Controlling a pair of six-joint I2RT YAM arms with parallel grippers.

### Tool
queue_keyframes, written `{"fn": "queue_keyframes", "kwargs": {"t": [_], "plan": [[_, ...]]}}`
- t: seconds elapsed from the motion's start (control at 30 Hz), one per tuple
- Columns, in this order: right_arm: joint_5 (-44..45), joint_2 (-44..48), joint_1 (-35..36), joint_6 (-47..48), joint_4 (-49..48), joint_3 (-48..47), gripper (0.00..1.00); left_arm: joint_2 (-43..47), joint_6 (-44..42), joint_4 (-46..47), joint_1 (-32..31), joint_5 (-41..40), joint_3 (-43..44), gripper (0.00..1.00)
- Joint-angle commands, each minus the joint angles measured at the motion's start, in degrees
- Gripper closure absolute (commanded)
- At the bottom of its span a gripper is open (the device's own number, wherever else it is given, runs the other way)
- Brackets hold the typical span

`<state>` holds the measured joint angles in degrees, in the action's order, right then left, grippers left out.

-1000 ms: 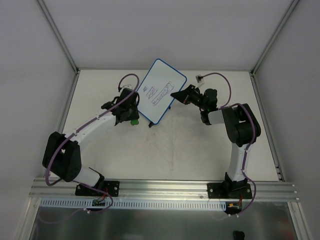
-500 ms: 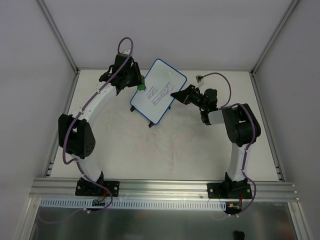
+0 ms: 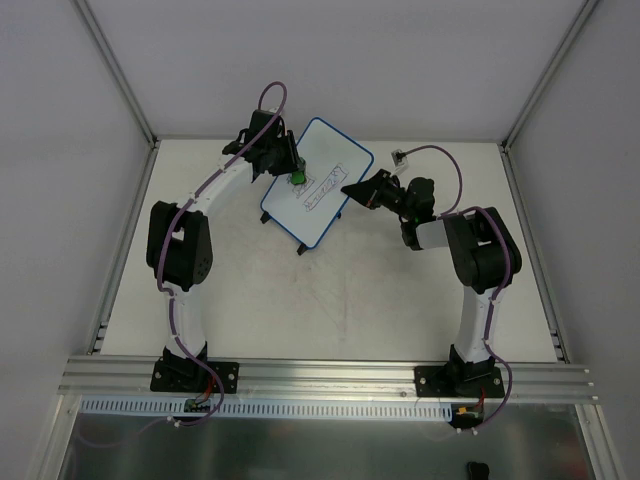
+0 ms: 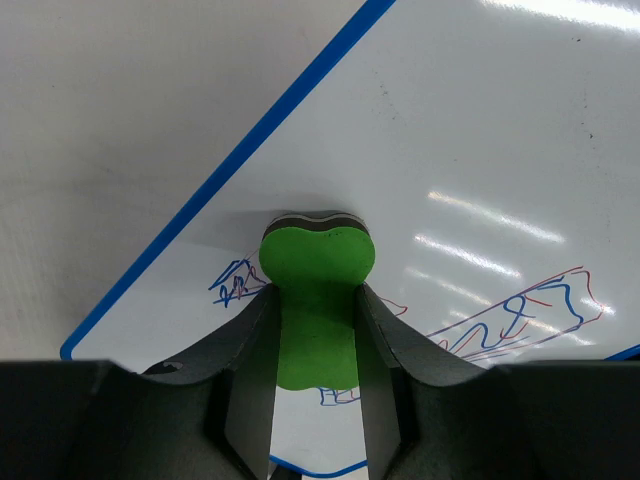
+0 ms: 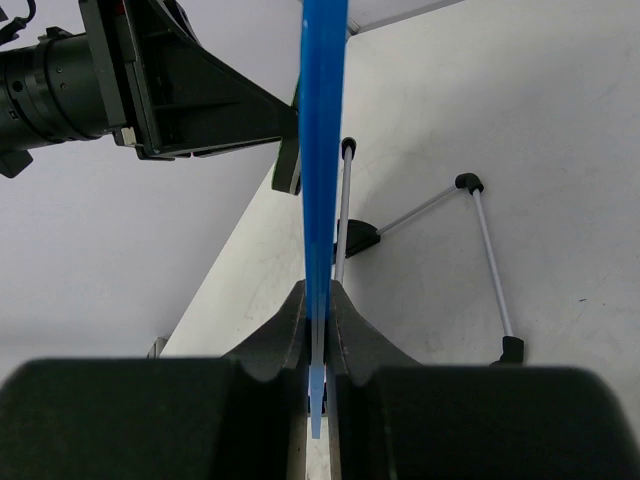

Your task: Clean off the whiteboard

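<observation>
Jaws of the left gripper (image 4: 316,300) pinch a green eraser (image 4: 317,262), its dark pad set against the whiteboard (image 4: 480,130) close to one blue-rimmed edge, among blue and red scribbles (image 4: 520,315). Jaws of the right gripper (image 5: 318,300) are pressed together on the board's blue rim on the opposite side. Seen from above, the whiteboard stands tilted on thin wire legs (image 5: 492,262) at the far middle of the table (image 3: 350,300), between the two arms
</observation>
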<state>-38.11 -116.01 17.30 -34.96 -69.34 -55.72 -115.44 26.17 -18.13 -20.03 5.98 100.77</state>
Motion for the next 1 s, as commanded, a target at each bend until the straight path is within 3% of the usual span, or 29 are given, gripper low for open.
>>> {"fn": "queue_keyframes", "kwargs": {"t": [0.0, 0.47, 0.97], "plan": [[-0.83, 0.69, 0.81, 2.97, -3.08, -0.61, 1.00, -0.14, -0.59, 3.54, -0.10, 0.70, 1.80, 1.00], [-0.83, 0.69, 0.89, 3.06, -3.08, -0.61, 1.00, -2.42, -0.51, 6.00, 0.34, -1.76, -4.44, 1.00], [-0.92, 0.87, 0.98, 3.06, -3.08, -0.53, 1.00, 3.81, 9.33, 8.37, 3.42, -8.26, -21.57, 1.00]]}}
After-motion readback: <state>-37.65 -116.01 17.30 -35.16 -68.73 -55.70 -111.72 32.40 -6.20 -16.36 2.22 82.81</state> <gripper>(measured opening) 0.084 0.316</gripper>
